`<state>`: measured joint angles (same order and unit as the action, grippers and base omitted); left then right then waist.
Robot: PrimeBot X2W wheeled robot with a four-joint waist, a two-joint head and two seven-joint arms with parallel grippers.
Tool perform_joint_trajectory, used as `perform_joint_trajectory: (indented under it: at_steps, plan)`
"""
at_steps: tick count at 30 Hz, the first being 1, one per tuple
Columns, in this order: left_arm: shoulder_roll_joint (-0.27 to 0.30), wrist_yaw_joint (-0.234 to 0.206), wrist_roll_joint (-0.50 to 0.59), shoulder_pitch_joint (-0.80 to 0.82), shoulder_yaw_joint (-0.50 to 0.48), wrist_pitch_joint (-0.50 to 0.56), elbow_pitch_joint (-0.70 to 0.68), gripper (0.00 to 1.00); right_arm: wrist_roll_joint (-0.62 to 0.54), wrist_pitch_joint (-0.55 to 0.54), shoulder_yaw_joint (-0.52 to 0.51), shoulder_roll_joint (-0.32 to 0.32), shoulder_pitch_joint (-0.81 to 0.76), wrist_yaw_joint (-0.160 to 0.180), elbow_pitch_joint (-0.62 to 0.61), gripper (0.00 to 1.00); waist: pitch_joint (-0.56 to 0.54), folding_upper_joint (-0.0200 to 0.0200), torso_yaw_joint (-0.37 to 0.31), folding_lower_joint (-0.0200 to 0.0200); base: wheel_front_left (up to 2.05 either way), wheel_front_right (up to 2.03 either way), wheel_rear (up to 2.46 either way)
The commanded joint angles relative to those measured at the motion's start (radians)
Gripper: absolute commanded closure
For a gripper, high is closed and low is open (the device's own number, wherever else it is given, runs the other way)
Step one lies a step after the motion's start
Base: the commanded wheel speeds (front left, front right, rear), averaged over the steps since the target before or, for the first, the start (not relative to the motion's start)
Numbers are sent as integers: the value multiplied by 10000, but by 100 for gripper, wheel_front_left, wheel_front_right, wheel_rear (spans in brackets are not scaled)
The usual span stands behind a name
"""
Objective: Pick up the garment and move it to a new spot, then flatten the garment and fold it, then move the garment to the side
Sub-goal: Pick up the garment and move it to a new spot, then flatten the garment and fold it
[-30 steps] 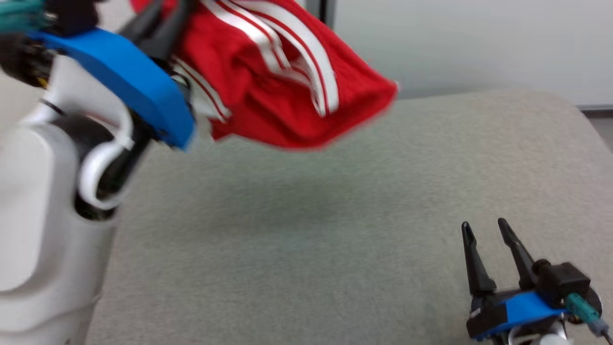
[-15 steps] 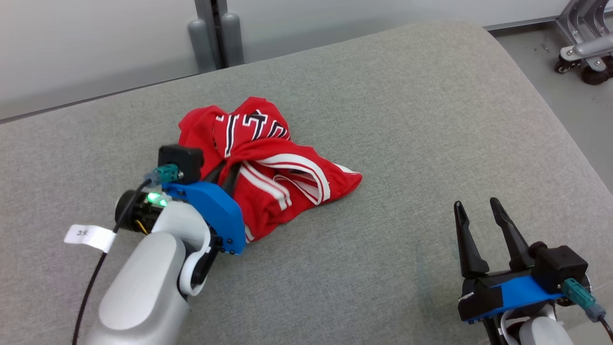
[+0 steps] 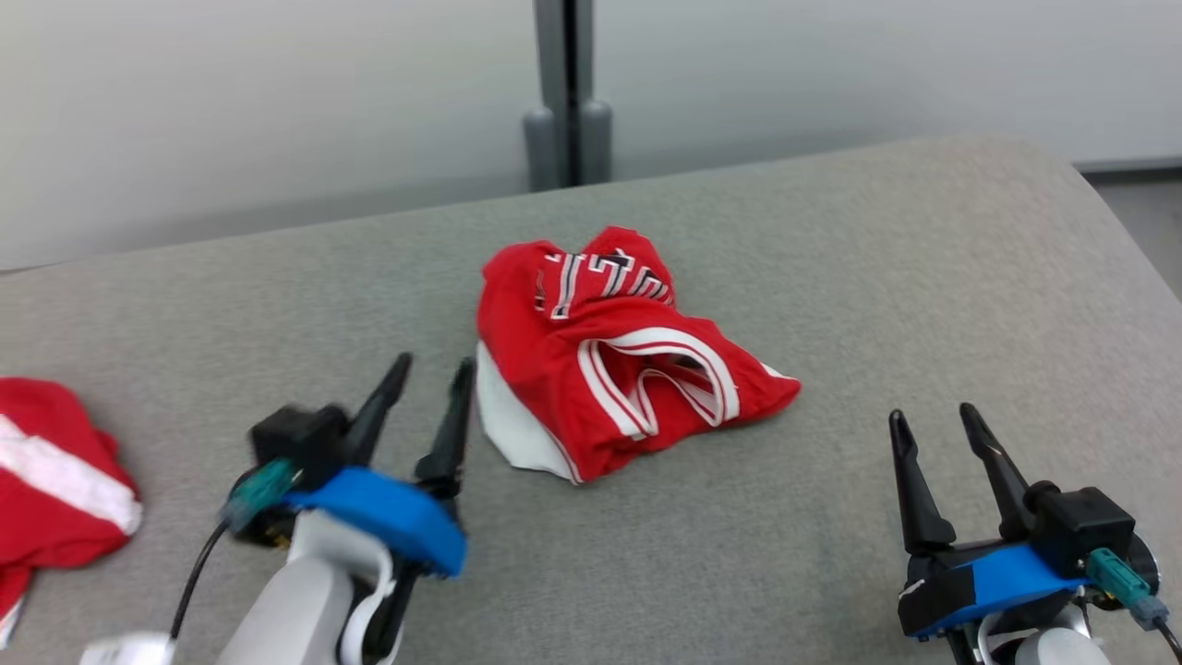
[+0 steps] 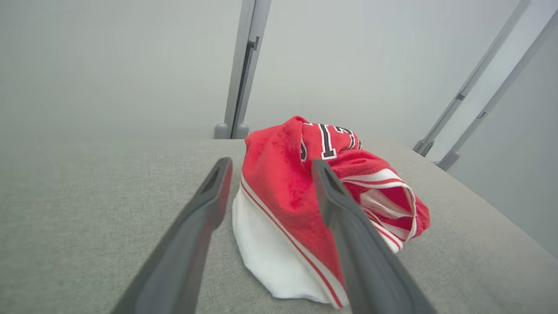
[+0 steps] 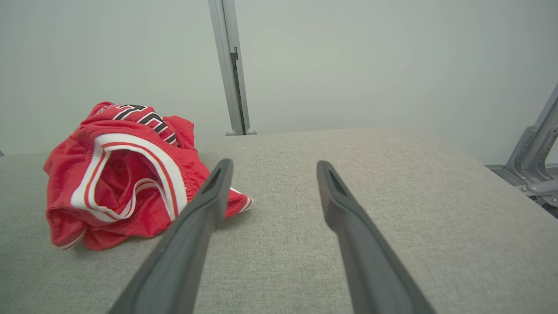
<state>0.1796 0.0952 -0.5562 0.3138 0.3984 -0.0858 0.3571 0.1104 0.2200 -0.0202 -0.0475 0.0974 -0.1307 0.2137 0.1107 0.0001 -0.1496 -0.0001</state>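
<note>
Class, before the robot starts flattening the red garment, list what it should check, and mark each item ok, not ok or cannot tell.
1. The garment rests on the grey table, held by neither arm: ok.
2. The left fingers stand open beside it: ok.
3. The right fingers stand open, well clear: ok.
4. The garment lies flat: not ok, crumpled heap.
5. Corners to grab located: cannot tell, hidden in folds.
6. The other red cloth lies apart: ok.
</note>
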Motion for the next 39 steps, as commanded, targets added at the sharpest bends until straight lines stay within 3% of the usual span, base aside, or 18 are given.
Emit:
perform_joint_trajectory:
  at_steps: [1, 6, 13, 19, 30, 39]
  plan:
    - [137, -48, 44, -241, -119, -314, -104, 0, -42, -57, -56, -51, -92, -2, -56, 0, -61, -1, 94, 1, 0, 0, 0]
    - [323, -519, 163, -1395, -819, -1589, -417, 0, -173, -359, -158, -48, -324, -2, -137, 0, -554, -1, 643, 1, 0, 0, 0]
    - [614, -1016, 1117, -2576, -1790, -1798, -1066, 0, -207, -600, -335, -47, -669, -2, -200, 0, -876, -1, 1086, 1, 0, 0, 0]
    - [477, -835, 1611, -3328, -2394, -1805, -1430, 0, -135, -658, -429, -47, -828, -2, -156, 0, -898, -1, 1176, 1, 0, 0, 0]
    - [220, -497, 1974, -3295, -2688, -1808, -1147, 0, -67, -597, -331, -47, -701, -2, -64, 0, -812, -1, 1042, 1, 0, 0, 0]
    - [153, -329, 2213, -2919, -2816, -1807, -1170, 0, -500, -1070, 775, -49, 673, -2, 273, 0, -336, -1, 1088, 1, 0, 0, 0]
